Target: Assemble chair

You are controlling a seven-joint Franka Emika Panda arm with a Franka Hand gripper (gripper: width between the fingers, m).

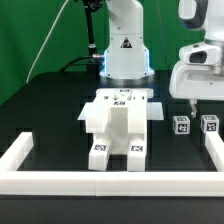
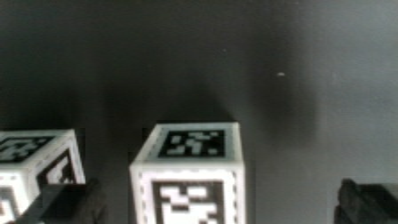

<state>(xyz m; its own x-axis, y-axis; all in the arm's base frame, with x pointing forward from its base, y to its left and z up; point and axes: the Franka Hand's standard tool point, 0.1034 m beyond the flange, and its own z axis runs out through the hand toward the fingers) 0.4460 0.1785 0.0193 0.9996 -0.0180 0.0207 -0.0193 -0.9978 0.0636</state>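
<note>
In the block-fetching step, with the part-built chair centre-frame in the exterior view, the wide-open gripper hovers astride a loose tagged block; next, I judge, it must descend and close.

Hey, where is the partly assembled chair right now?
The partly assembled chair stands mid-table in front of the robot base, two loose tagged blocks on the exterior view's right.
</note>
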